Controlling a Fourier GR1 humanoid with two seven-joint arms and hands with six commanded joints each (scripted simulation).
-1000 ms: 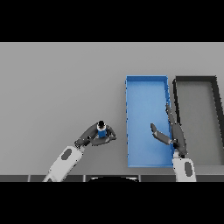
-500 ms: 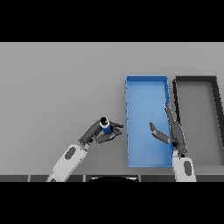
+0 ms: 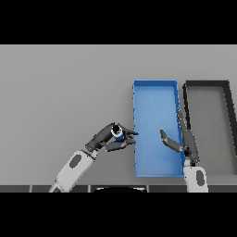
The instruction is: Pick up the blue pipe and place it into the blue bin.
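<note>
One blue pipe (image 3: pixel 118 133) | left robot hand (image 3: pixel 107 139) | now nearer blue bin (image 3: pixel 155 88)

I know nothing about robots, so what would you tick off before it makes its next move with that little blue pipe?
1. Pipe held: ok. The left robot hand has its fingers and thumb curled round the blue pipe.
2. Pipe off the table: cannot tell from this one view.
3. Pipe over the bin: not ok. It sits just left of the blue bin, only the fingertips reaching its left wall.
4. Room in the bin: ok. Its floor shows bare blue, though the right robot hand hangs over its right side, fingers straight.
5. Right target: ok. The blue bin is nearer; the black bin lies beyond it.
</note>
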